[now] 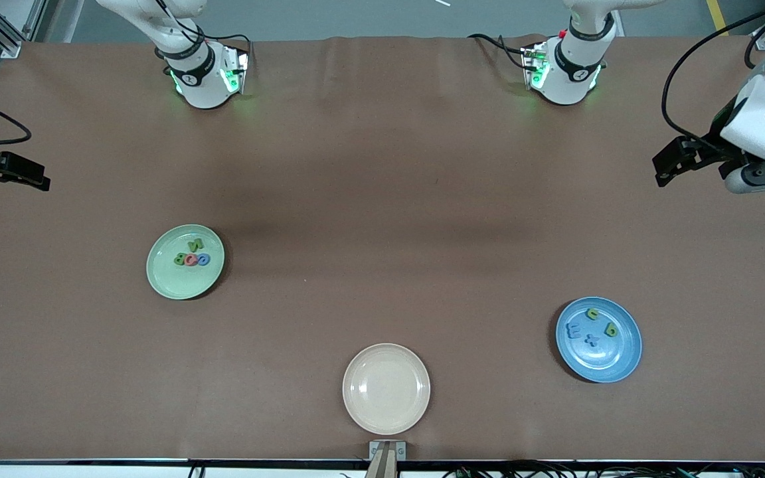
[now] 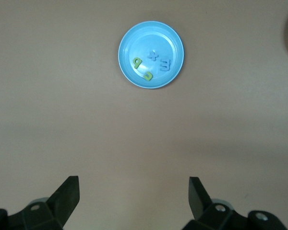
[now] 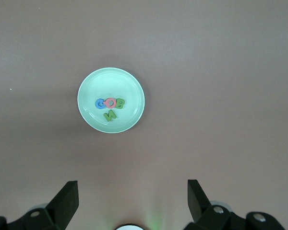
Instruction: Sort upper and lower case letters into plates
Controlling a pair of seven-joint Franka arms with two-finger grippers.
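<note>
A pale green plate [image 1: 170,282] [image 3: 110,79] toward the right arm's end holds several letters: a green N [image 1: 194,245], a green B [image 1: 180,259], a red Q [image 1: 190,259] [image 3: 111,102] and a blue one [image 1: 203,259]. The blue plate [image 1: 605,365] [image 2: 139,40] toward the left arm's end holds two green letters [image 1: 593,314] [image 2: 137,62] and two blue ones [image 1: 575,331] [image 2: 165,64]. My left gripper [image 1: 660,171] [image 2: 133,180] hangs open and empty over bare table at its end. My right gripper [image 1: 44,180] [image 3: 132,184] hangs open and empty over its end.
An empty beige plate [image 1: 386,411] lies between the two plates and nearer the front camera than both, close to the table's edge. A small bracket [image 1: 387,451] sits at that edge. Both arm bases [image 1: 203,79] [image 1: 565,76] stand along the table's robot edge.
</note>
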